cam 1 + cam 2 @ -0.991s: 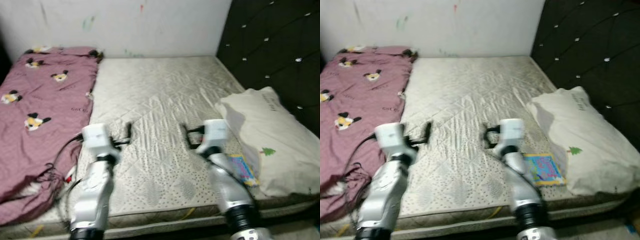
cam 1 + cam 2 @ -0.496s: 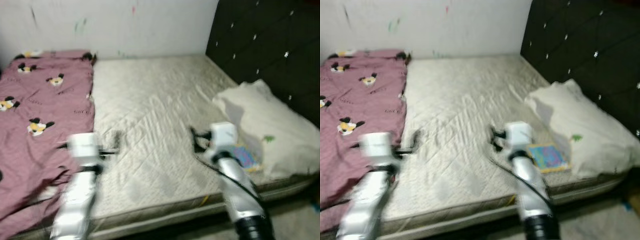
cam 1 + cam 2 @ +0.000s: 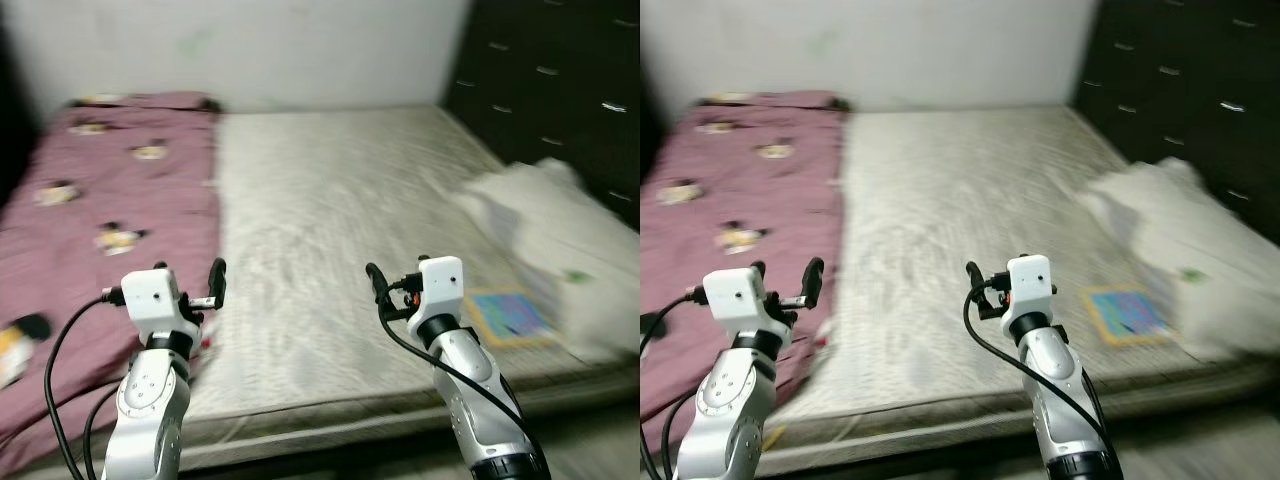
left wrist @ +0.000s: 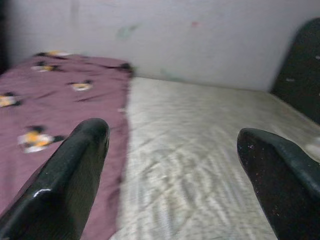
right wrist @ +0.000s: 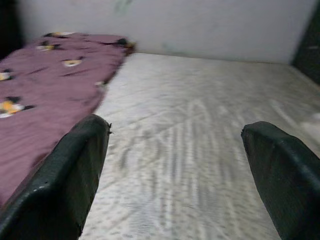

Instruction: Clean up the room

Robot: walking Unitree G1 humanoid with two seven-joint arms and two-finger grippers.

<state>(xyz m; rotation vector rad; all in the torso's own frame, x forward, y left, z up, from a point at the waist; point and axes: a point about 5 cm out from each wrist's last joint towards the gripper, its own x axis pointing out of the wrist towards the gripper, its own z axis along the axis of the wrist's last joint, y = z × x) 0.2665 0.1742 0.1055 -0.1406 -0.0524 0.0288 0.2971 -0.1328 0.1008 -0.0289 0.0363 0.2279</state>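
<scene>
Left eye view: blurred colorful book (image 3: 508, 313), print unreadable.

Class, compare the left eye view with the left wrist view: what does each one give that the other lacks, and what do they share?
Left eye view: the white pillow, the colourful book beside it, and both hands, left hand and right hand, raised over the bed's near edge. Left wrist view: the left hand's black fingers close up, spread open. Shared: purple blanket, bare mattress, white wall.

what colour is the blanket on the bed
Dusty maroon-pink blanket with small cartoon prints; clearest in the left eye view.
</scene>
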